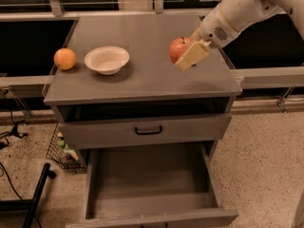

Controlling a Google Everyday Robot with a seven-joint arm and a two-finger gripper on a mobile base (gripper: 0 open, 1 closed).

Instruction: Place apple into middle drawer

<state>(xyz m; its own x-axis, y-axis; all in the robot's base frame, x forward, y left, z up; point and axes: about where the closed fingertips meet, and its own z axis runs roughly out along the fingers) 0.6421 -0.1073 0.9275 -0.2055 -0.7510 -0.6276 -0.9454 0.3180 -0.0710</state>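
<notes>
gripper: gripper sits over the right side of the cabinet top, on a white arm coming in from upper right
jaws: clamped on the apple; one cream finger lies across its right face, the other is hidden behind the fruit
apple: apple is red, stem up, in the grip at the right part of the top; can't tell if it touches the surface
middle drawer: middle drawer is pulled fully out at the bottom, bare grey floor, nothing in it
handle drawer: handle drawer sits above it, shut, black bar handle
bowl: white bowl is left of centre on the top, upright
orange: orange is just left of the bowl, near the left edge, well apart from the apple
</notes>
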